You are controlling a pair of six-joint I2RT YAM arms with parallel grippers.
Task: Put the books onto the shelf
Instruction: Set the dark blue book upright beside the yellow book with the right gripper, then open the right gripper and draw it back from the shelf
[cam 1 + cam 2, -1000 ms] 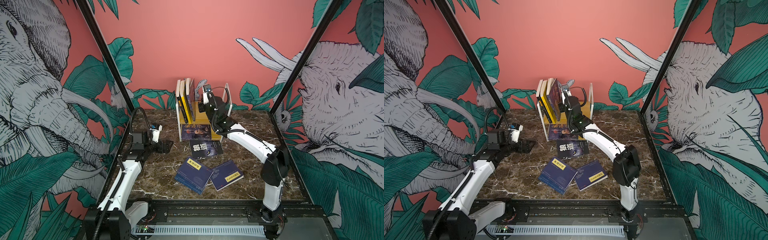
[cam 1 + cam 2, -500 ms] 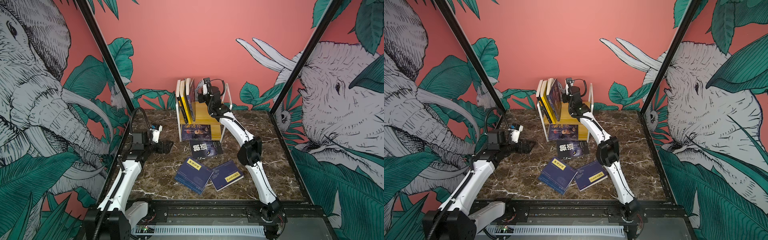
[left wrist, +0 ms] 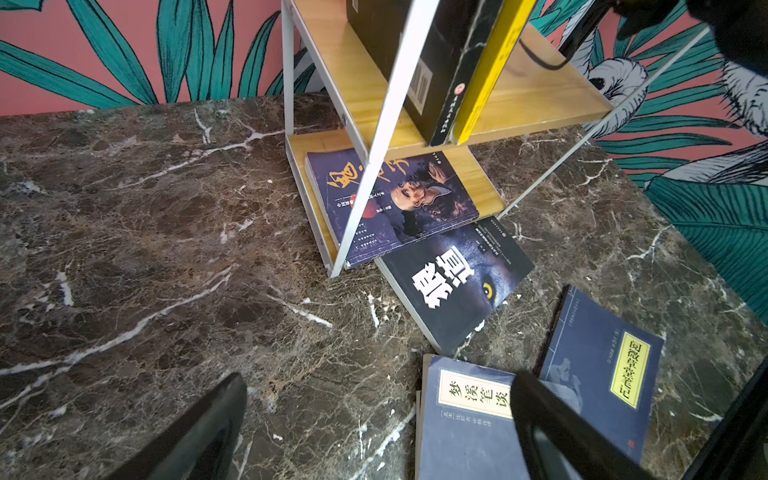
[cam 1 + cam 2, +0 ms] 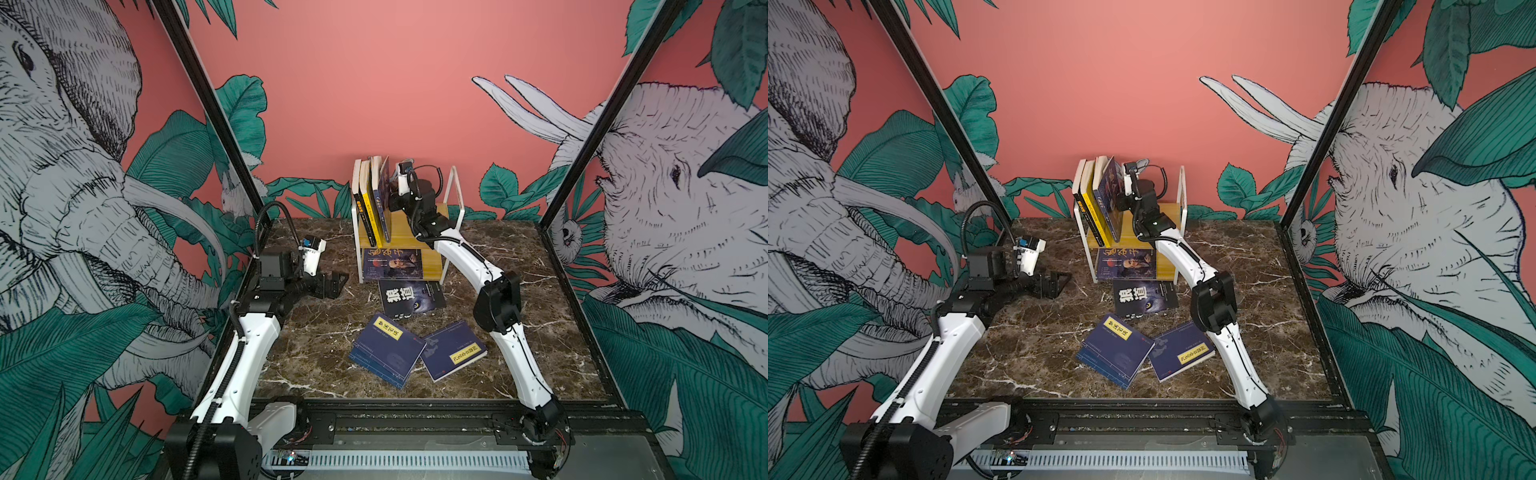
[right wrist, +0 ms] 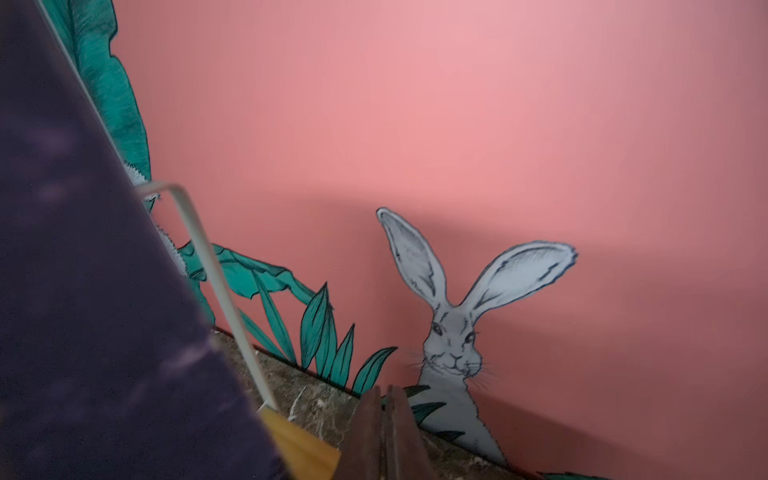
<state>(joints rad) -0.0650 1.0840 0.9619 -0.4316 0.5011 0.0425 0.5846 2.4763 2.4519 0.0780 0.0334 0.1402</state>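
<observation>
The shelf (image 4: 452,195) stands at the back centre. On its top board a black, a yellow and a dark blue book (image 4: 384,203) lean to the left, and a dark book (image 4: 392,264) lies on the lower board. My right gripper (image 4: 395,201) hovers over the top board just right of the leaning dark blue book (image 5: 83,291), shut and empty (image 5: 384,390). On the table lie a black book with white characters (image 4: 409,297) and two navy books with yellow labels (image 4: 388,351) (image 4: 453,353). My left gripper (image 4: 338,280) is open and empty above the marble (image 3: 378,382).
The dark marble table (image 4: 316,361) is boxed in by black frame posts (image 4: 208,104) and painted walls. The back wall rises right behind the shelf (image 5: 303,449). The right arm's elbow (image 4: 496,301) hangs above the table to the right of the black book.
My right gripper has come down and moved back over the top board beside the leaning book, and its jaws have come together. The left arm has risen slightly, and the books on the table have not moved.
</observation>
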